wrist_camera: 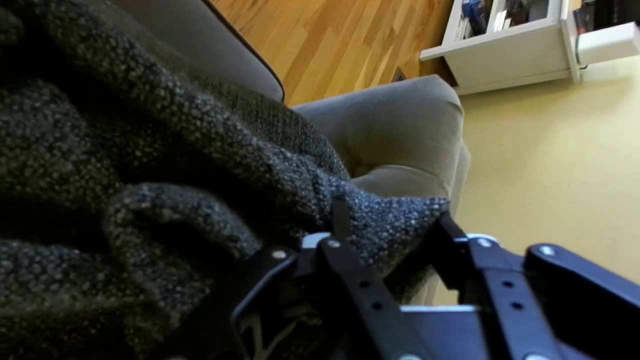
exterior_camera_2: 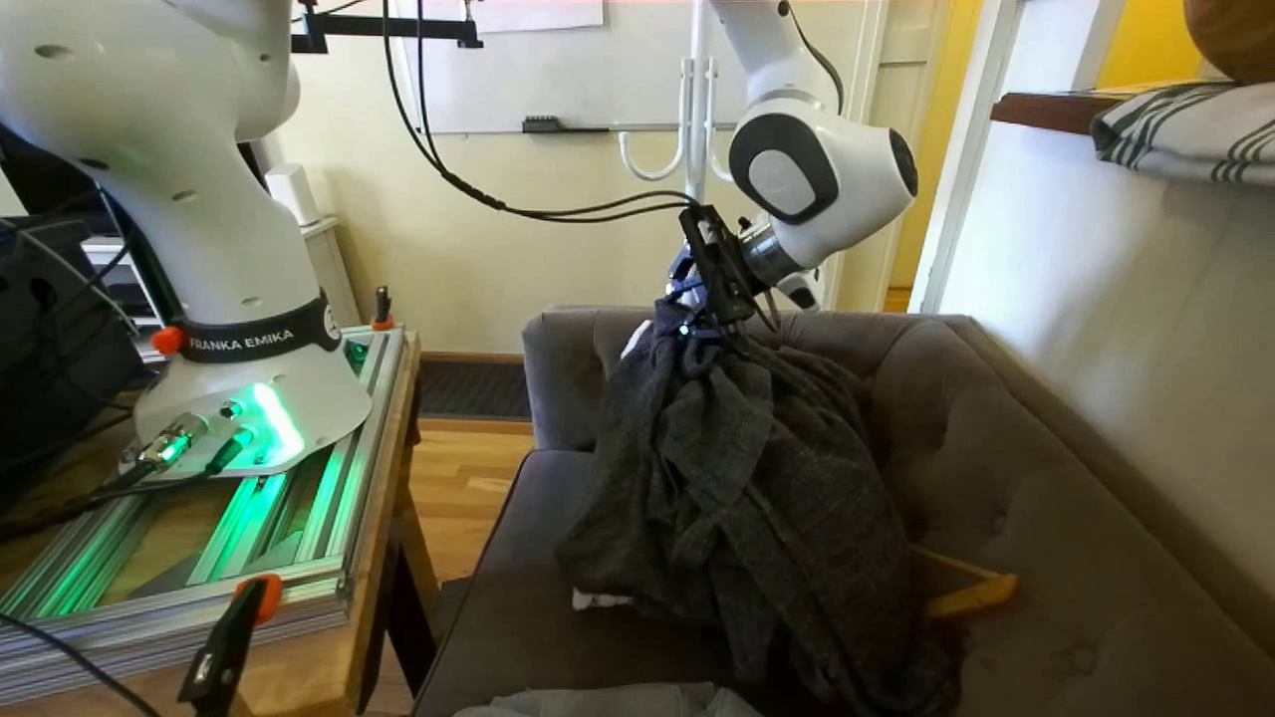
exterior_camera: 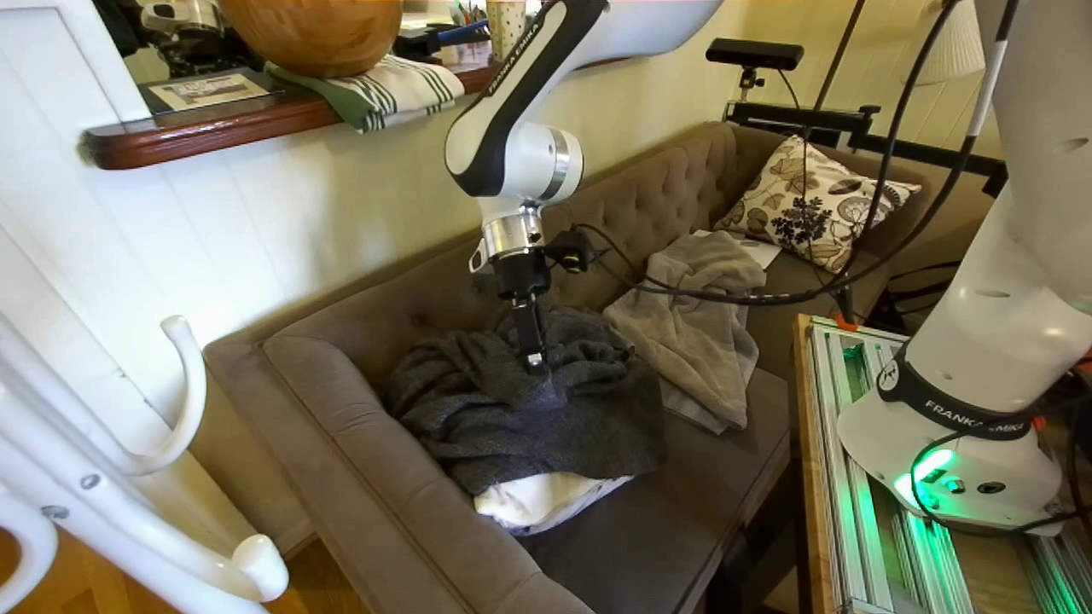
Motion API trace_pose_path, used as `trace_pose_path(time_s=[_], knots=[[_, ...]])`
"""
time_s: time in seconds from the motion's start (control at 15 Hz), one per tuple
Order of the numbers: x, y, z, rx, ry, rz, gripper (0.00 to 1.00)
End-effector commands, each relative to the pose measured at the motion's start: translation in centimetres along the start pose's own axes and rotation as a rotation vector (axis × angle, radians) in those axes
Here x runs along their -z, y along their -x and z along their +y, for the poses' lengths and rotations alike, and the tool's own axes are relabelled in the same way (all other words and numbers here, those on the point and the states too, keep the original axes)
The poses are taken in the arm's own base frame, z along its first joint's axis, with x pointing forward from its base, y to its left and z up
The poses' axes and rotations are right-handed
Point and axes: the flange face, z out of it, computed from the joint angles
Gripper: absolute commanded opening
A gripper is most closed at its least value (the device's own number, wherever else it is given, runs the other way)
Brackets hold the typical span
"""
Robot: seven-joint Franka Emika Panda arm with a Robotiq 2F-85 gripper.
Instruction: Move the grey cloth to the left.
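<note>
Between the two jaws of our gripper [wrist_camera: 392,222], which stand apart, we see a gathered peak of the dark grey cloth [exterior_camera_2: 757,478]; we cannot tell whether they squeeze it or only stand on either side of it. Below the jaws, we find the rest of the dark grey cloth spread in loose folds over the seat of the sofa [exterior_camera: 627,537], close to an armrest [exterior_camera: 363,426]. Lower than the jaws, in an exterior view, we make out a white object [exterior_camera: 542,501] showing from under the folds, most of it covered. Off to one side of the jaws, just beside the dark grey cloth, we have a lighter grey cloth [exterior_camera: 699,333] lying rumpled on the same seat. Farther from the jaws along the sofa, we see a patterned cushion [exterior_camera: 815,205] leaning at the far end. Higher than the jaws and well apart from them, we note a striped towel [exterior_camera: 414,85] hanging over the edge of a wooden ledge [exterior_camera: 205,132]. Well apart from the jaws, in both exterior views, we see the arm's base [exterior_camera: 947,452], lit green, on a metal frame [exterior_camera: 840,503].
</note>
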Motion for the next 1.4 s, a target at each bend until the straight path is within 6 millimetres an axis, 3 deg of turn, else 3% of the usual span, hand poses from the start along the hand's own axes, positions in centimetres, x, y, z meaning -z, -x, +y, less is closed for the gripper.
trace_pose_path(time_s=[0.0,0.27,0.53,1.13,1.2,1.33], knots=[[4.2,3.6,0.1,-0.009,-0.051,0.011,0.74],[9.2,7.8,1.5,-0.162,-0.025,0.152,1.00],[11.4,10.5,1.9,-0.294,0.129,0.271,1.00],[13.5,14.7,-0.9,-0.589,0.367,0.538,1.00],[13.8,13.0,0.3,-0.518,0.322,0.501,1.00],[14.0,13.9,-0.2,-0.562,0.342,0.525,1.00]])
